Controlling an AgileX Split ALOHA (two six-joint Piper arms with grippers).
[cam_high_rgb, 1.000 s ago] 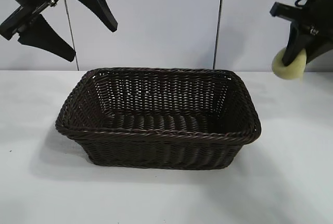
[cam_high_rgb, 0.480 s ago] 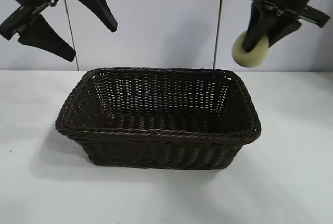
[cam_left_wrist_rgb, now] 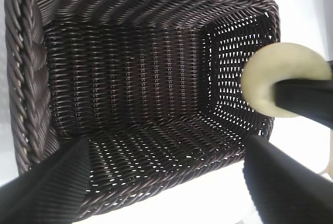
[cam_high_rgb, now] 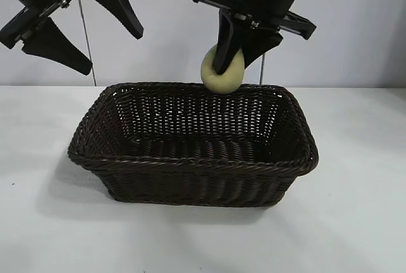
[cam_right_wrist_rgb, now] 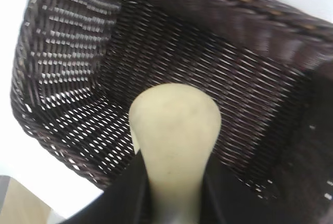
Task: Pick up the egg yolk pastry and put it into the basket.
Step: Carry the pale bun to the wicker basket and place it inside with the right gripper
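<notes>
pinching the egg yolk pastry between its fingers, right gripper over the inside of the basket, pastry airborne, left gripper spread wide, raised near basket's left end

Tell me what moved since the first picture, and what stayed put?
The right hand carried the egg yolk pastry from the picture's right edge leftward, and now holds it above the inside of the basket. It kept its grip on the pastry the whole way. The basket stayed where it was with nothing in it, and the left hand stayed open at the upper left.
</notes>
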